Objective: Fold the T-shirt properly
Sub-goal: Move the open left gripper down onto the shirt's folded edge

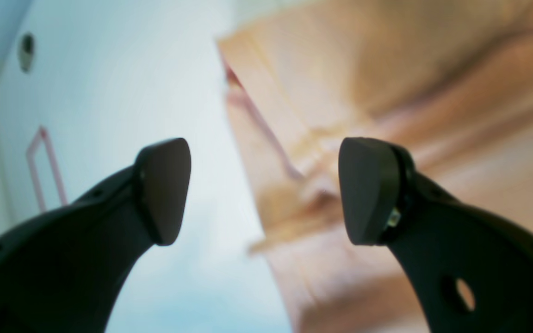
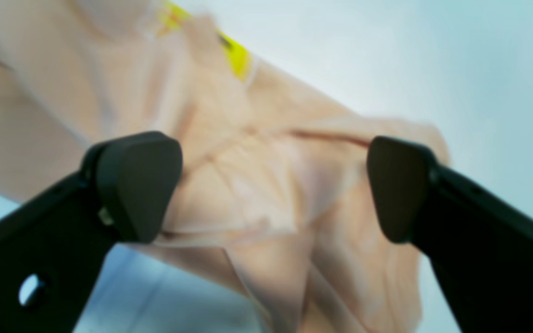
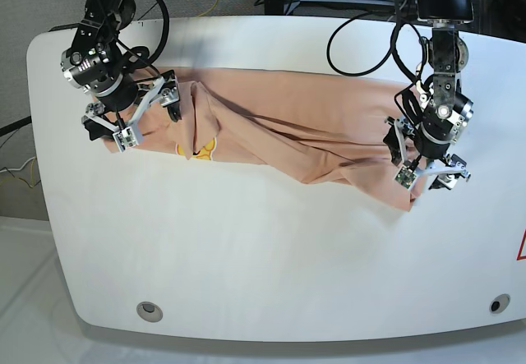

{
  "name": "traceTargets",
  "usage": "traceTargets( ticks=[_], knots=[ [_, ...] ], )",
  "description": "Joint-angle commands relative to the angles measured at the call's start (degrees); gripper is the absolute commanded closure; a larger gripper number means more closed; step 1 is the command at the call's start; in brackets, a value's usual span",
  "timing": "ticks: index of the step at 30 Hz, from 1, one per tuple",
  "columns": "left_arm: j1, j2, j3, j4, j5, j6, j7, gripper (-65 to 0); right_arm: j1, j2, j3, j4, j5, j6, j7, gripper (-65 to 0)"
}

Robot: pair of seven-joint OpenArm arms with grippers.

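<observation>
The peach T-shirt lies as a long rumpled band across the back half of the white table, with a small yellow print showing near its left end. My right gripper hovers open over that left end; in its wrist view the bunched cloth and the yellow print lie under the spread fingers, with nothing pinched. My left gripper stands open over the shirt's right end. In the left wrist view the shirt's edge runs below the gap of the left gripper.
Cables trail over the table's back edge behind both arms. Round holes sit in the front corners. A pink tape outline marks the table beside the shirt's right end. A red mark sits at the right edge.
</observation>
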Motion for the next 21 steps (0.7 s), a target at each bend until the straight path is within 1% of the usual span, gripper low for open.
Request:
traceTargets(
  ticks=[1, 9, 21],
  knots=[
    [-1.5, -0.6, -0.1, -0.9, -0.2, 0.6, -0.9, -45.5, 0.5, 0.6, 0.3, 0.9, 0.7, -0.1, 0.9, -65.0],
    [-2.8, -0.5, -0.1, -5.2, -0.2, 0.6, -0.9, -45.5, 0.5, 0.4, 0.2, 0.9, 0.7, -0.1, 0.9, -65.0],
    [-2.5, -0.5, -0.1, -5.6, 0.4, 0.7, -0.8, -45.5, 0.5, 0.6, 0.4, 0.9, 0.7, -0.1, 0.9, -65.0]
  ],
)
